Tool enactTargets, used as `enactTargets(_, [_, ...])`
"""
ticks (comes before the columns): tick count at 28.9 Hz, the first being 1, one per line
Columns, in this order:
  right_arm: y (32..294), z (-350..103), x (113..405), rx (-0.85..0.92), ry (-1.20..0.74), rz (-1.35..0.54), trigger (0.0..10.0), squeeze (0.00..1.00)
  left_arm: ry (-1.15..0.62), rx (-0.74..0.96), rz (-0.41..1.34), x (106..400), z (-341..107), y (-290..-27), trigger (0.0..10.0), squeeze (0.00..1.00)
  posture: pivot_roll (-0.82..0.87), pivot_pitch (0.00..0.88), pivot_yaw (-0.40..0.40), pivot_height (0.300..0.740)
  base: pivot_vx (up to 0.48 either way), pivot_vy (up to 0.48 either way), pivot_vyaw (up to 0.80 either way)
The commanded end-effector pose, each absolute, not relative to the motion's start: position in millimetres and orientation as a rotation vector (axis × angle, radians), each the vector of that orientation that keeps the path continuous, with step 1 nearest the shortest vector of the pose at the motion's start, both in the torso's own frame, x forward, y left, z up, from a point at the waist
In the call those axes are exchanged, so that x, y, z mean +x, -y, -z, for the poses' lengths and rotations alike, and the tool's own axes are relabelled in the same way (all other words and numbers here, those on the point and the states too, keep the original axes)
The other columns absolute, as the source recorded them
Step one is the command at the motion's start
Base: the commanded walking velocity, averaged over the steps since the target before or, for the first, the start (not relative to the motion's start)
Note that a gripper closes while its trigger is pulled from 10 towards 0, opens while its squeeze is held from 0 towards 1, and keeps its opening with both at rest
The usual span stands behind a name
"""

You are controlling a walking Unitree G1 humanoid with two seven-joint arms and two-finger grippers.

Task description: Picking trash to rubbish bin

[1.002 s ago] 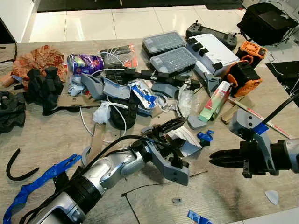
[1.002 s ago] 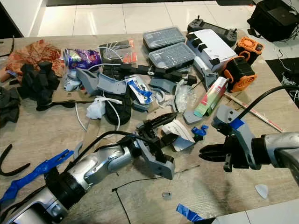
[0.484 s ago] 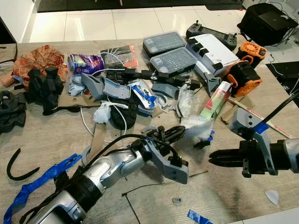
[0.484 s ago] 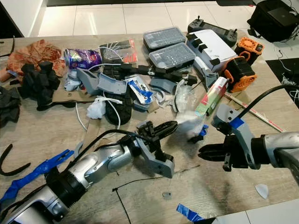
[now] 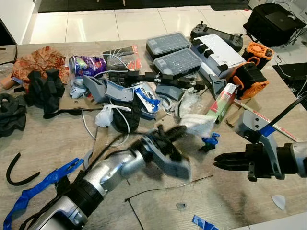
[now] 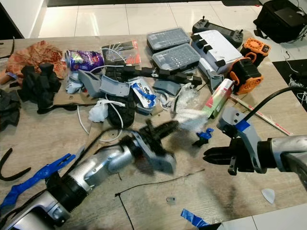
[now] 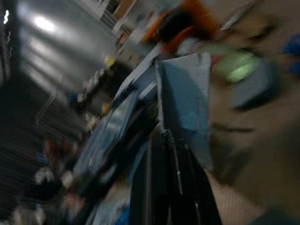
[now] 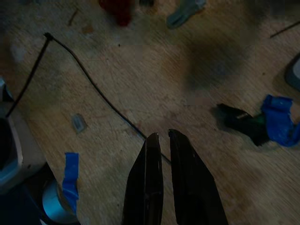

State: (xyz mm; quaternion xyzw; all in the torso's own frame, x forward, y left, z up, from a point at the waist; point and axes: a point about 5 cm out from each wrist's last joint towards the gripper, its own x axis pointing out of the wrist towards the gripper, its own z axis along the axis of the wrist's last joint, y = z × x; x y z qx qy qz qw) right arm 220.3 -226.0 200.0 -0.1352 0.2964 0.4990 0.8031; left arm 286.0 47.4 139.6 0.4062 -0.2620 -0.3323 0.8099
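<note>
Left gripper [image 5: 178, 130]: fingers clenching white paper scrap [image 5: 196, 124], lifting it off wooden table [image 5: 225, 191], likely for carrying to bin.
Right gripper [image 5: 219, 162]: fingers pressed together, gripping nothing, hovering low beside blue clip [image 5: 209, 141], probably waiting.

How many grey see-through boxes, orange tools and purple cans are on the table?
Clear-lidded grey plastic boxes: 2
Orange-and-black tools: 2
Purple crumpled can: 1
Total: 5
</note>
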Motion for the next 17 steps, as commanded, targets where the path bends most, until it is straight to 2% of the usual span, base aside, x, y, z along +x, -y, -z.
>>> enactTargets(1, [222.1,-202.8,217.6,-0.300,-0.622,-1.086,10.0,0.00,0.447,0.703,0.680,287.9,-136.5,-62.2,0.0,0.00,-0.12,0.193,-0.012,0.740,0.000,0.000,0.00])
enactTargets(2, [222.0,-202.6,217.5,-0.300,-0.623,-1.087,10.0,0.00,0.408,0.625,0.662,289.1,-137.2,-68.1,0.0,0.00,-0.12,0.193,-0.012,0.740,0.000,0.000,0.00])
enactTargets(3, [222.0,-202.6,217.5,-0.300,-0.623,-1.087,10.0,0.00,0.408,0.625,0.662,289.1,-137.2,-68.1,0.0,0.00,-0.12,0.193,-0.012,0.740,0.000,0.000,0.00])
enactTargets(6, [222.3,-203.3,218.9,-0.298,-0.616,-1.085,10.0,0.00,0.338,0.437,0.611,287.4,-139.7,-98.7,0.0,0.00,-0.12,0.189,-0.016,0.740,0.000,0.000,0.00])
enactTargets(7, [222.3,-203.3,218.9,-0.298,-0.616,-1.085,10.0,0.00,0.338,0.437,0.611,287.4,-139.7,-98.7,0.0,0.00,-0.12,0.189,-0.016,0.740,0.000,0.000,0.00])
enactTargets(9, [222.2,-204.0,221.3,-0.300,-0.605,-1.086,10.0,0.00,0.271,0.237,0.637,277.7,-140.6,-124.0,0.0,0.00,-0.11,0.183,-0.017,0.740,0.000,0.000,0.00])
enactTargets(17, [220.2,-205.4,231.9,-0.299,-0.565,-1.087,10.0,0.00,0.249,-0.057,0.756,259.1,-159.5,-148.4,0.0,0.00,-0.08,0.151,-0.025,0.740,0.000,0.000,0.00])
